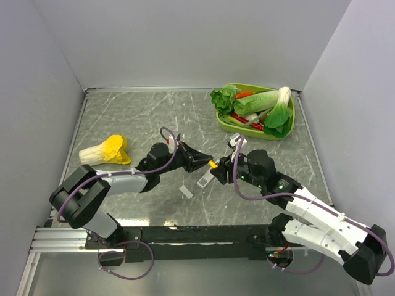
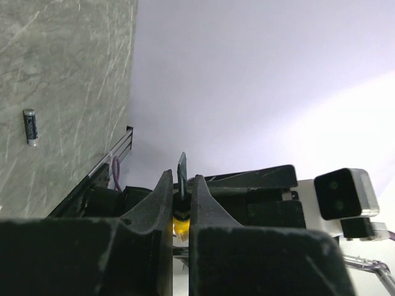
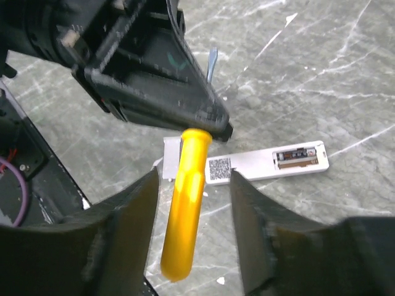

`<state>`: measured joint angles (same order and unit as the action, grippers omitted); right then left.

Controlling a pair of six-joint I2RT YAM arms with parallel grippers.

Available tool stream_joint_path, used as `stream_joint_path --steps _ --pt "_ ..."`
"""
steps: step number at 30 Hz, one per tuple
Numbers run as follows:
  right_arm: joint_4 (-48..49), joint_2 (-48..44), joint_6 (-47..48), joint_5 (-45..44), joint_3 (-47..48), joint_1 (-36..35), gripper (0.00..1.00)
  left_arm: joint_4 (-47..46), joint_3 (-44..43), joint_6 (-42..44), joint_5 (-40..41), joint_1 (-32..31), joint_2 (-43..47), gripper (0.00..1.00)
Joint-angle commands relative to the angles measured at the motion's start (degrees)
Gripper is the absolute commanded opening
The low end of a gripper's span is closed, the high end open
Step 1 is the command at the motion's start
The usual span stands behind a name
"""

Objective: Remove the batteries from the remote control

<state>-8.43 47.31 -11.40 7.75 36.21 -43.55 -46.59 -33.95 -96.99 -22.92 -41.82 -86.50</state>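
Right wrist: my left tool [image 3: 215, 125] pinches yellow-handled screwdriver [image 3: 182, 216], right tool [image 3: 194, 180] wide around it; next, prise dark battery [image 3: 298, 154] from white plastic remote control [image 3: 250, 166].

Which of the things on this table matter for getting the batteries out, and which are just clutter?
For the job: remote control, battery in its recess, loose battery, yellow-handled screwdriver.
Lying about: green tray of vegetables, yellow leafy vegetable.

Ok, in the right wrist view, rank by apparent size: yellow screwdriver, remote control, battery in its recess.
1-2. yellow screwdriver and remote control: look alike, screwdriver nearer the camera, so unranked.
3. battery.
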Motion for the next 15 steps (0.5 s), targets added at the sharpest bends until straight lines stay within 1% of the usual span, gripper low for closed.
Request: stream_joint_path --steps 1,2,4,7,8,9,10,11,12,13,14,15 --pt "3.76 -1.51 1.03 -2.74 -0.78 -1.01 0.5 -4.13 0.2 -3.21 3.14 -0.1 2.04 0.01" --pt "4.12 -1.87 1.03 -2.83 -1.13 -1.18 0.43 -3.86 0.2 -3.21 3.49 -0.1 2.3 0.01" --pt "5.34 -2.75 0.68 -2.65 -2.01 -1.19 0.35 -3.86 0.38 -3.64 3.76 -0.1 2.47 0.01" --pt "6.05 -3.71 0.24 -3.44 -2.98 -1.19 0.07 -4.91 0.29 -3.73 2.19 -0.1 1.86 0.01" --pt "6.14 -4.24 -0.11 -4.22 -3.33 -1.1 0.0 -4.83 -0.23 -3.3 1.57 -0.1 1.43 0.04" --pt "5.88 -5.2 -0.29 -4.84 -3.33 -1.19 0.0 -3.7 -0.67 -2.42 0.17 -0.1 1.42 0.3" --pt "5.18 -5.64 -0.12 -5.63 -3.16 -1.1 0.0 2.14 -1.2 1.07 -0.19 -0.1 1.68 0.43" --pt "2.22 -5.82 0.06 -5.99 -1.77 -1.1 0.0 6.38 -3.38 3.89 -0.29 -0.01 2.38 0.52" --pt "-1.38 -5.3 0.58 -7.47 -0.19 -0.75 0.0 10.86 -4.7 10.09 0.41 -0.01 2.91 0.61" --pt "-5.07 -4.51 0.85 -10.96 1.57 -0.22 0.0 16.3 -5.94 13.29 1.29 0.07 3.52 0.64" --pt "-12.77 -2.16 1.2 -11.35 5.5 0.48 0.0 23.92 -7.86 16.1 2.51 0.25 4.66 0.65" --pt "-15.54 -1.09 1.99 -11.09 7.11 2.57 0.0 26.52 -8.4 20.57 3.74 0.51 5.11 0.67"
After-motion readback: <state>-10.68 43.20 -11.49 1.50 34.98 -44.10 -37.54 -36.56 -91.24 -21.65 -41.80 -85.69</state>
